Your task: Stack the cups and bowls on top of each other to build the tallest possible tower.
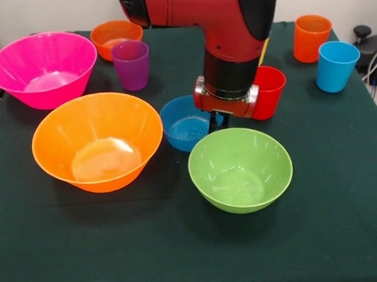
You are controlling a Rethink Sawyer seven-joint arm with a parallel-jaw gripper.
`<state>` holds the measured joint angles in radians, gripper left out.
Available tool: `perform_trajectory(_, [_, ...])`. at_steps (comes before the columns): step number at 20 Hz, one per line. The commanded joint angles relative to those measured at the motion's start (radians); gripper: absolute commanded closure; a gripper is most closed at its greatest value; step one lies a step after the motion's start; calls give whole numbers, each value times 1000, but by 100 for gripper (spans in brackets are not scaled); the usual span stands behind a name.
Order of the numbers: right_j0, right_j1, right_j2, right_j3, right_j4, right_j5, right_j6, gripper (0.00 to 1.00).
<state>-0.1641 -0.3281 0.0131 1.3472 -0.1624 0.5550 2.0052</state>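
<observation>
All bowls stand upright and apart on the green table: a large pink bowl (42, 69) at the back left, a small orange bowl (115, 37) behind it, a large orange bowl (97, 142), a small blue bowl (184, 125) and a medium green bowl (240, 170). The purple cup (131, 65), red cup (269, 91), orange cup (311, 38) and light blue cup (336, 65) stand singly. Only a sliver of the yellow cup (264, 48) shows behind the arm. My gripper (218, 122) hangs low at the blue bowl's right rim, just behind the green bowl. No tower stands.
A black device (368, 43) with cables sits off the table's right edge. The red and black arm (227, 25) comes down over the middle of the table and hides what is behind it.
</observation>
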Motion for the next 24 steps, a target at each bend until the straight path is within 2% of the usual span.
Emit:
perform_trajectory(1, [-7, 90, 32, 72, -37, -73, 69, 100])
perform_trajectory(18, [5, 88, 21, 65, -60, -90, 47, 100])
perform_trajectory(24, [-8, 95, 36, 64, -49, -88, 42, 100])
